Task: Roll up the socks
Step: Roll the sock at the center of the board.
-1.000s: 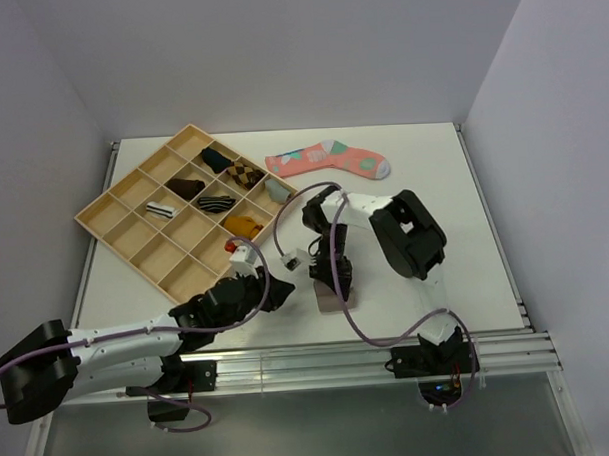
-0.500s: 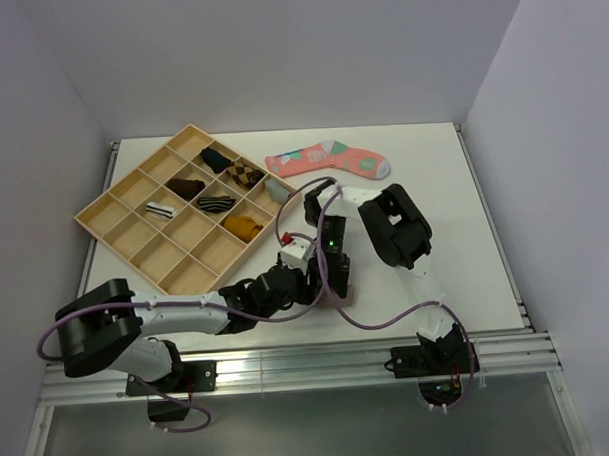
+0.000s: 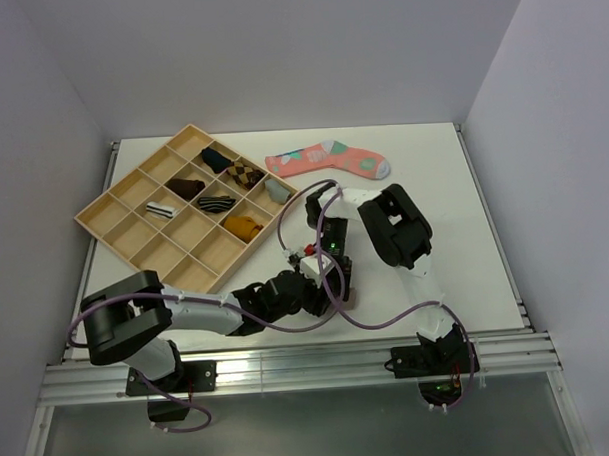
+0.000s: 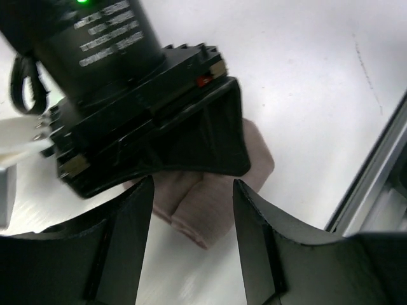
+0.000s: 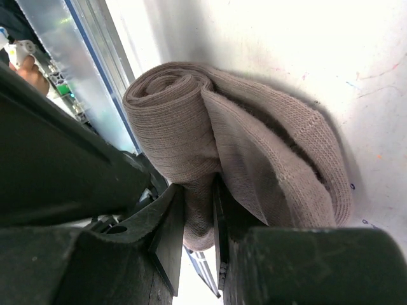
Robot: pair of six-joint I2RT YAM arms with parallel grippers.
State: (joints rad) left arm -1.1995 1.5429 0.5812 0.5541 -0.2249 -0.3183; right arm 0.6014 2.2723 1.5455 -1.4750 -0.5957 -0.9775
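The taupe-brown sock (image 5: 191,121) lies partly rolled on the white table near the front edge. My right gripper (image 5: 198,216) is shut on a fold of it beside the roll, and it stands over the sock in the top view (image 3: 332,272). My left gripper (image 4: 193,219) is open, with its fingers on either side of the sock's (image 4: 210,213) rolled end, not touching it. In the top view the left gripper (image 3: 309,291) sits right against the right one and the sock is almost hidden. The white ankle sock is out of view.
A wooden compartment tray (image 3: 135,249) holding several rolled socks sits at the back left. A coral-pink sock (image 3: 327,159) lies flat at the back centre. The metal front rail (image 3: 289,364) runs just in front of the sock roll.
My left arm has swung right from the near left, and its open jaws now flank the taupe roll. The right gripper has kept its hold and turned slightly.
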